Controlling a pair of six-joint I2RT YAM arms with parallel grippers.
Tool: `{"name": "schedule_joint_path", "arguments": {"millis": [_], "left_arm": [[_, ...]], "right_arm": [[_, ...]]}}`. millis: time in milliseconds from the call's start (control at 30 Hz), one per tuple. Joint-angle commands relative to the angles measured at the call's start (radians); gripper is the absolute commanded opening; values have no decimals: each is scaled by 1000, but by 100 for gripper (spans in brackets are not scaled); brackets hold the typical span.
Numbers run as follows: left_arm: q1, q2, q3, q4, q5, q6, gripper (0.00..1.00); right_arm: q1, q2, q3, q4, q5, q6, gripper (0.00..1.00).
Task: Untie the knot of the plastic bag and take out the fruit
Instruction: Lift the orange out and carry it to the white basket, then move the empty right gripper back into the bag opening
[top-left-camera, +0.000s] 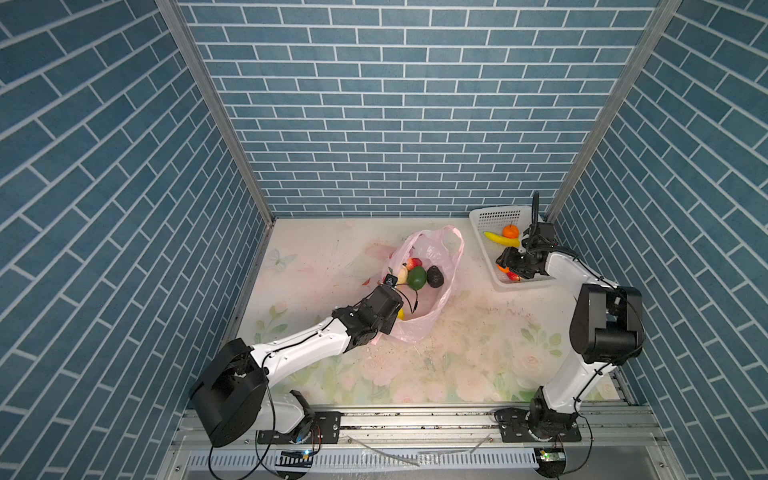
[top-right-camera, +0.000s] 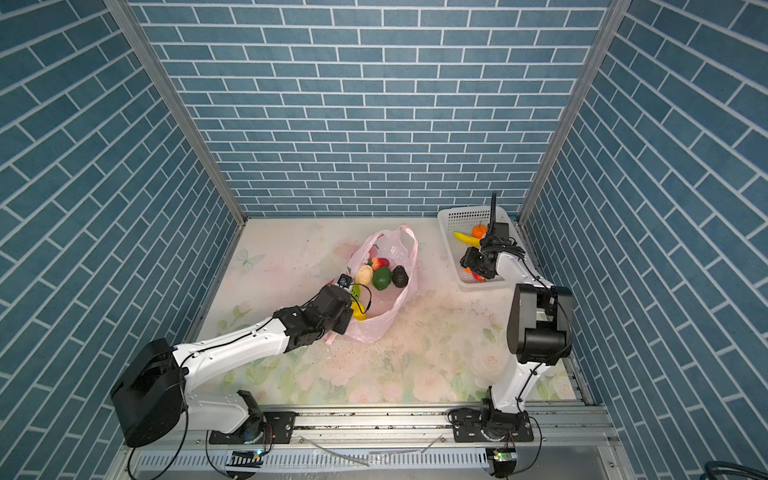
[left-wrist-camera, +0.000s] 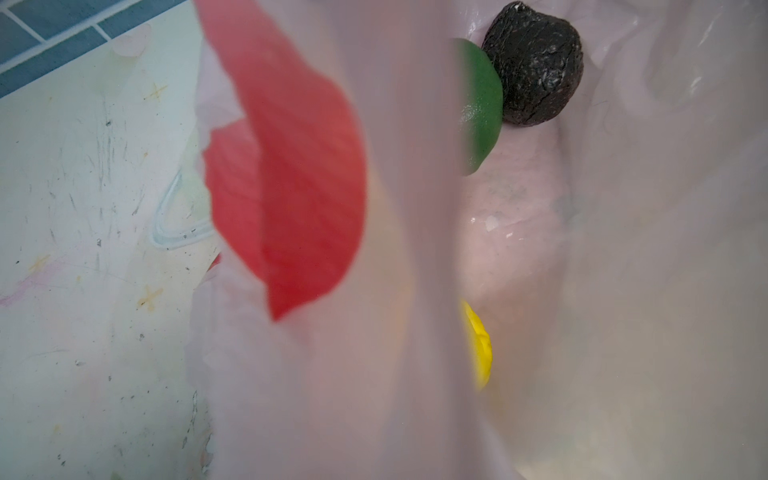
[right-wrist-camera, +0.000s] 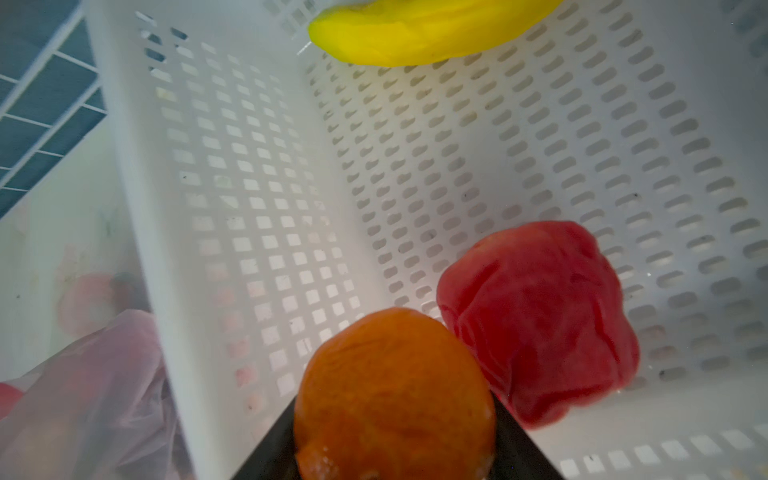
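There: your right gripper (top-left-camera: 509, 267) hung over the near end of the basket (top-left-camera: 494, 218) at the right of the frame, jaws clamped on the orange (right-wrist-camera: 395, 395), with the apple (right-wrist-camera: 540, 320) just beside it. Your left gripper (top-left-camera: 392, 285) was closed, pinching the near rim of the bag (top-left-camera: 415, 330) by the look of it. The bag's mouth gaped at frame centre, and I could see no knot. The green fruit (top-left-camera: 417, 277) and avocado (top-left-camera: 435, 276) lay inside, well left of the right gripper and nearer the left arm.
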Motion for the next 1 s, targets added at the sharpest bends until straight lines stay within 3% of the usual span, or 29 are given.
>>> {"name": "schedule_joint_path", "arguments": {"millis": [0, 300, 500, 633, 967], "left_arm": [[-8, -25, -14, -21, -20, -11, 0], [-8, -66, -41, -2, -29, -11, 0], [-8, -91, -53, 2, -32, -8, 0], [-8, -119, -44, -25, -50, -5, 0], [-10, -122, -13, -72, -53, -2, 0]], "right_arm": [[-2, -13, 76, 30, 57, -31, 63], [6, -125, 47, -61, 85, -40, 69], [18, -211, -4, -94, 41, -46, 70], [106, -343, 11, -169, -60, -45, 69], [389, -579, 114, -321, -135, 39, 66]]}}
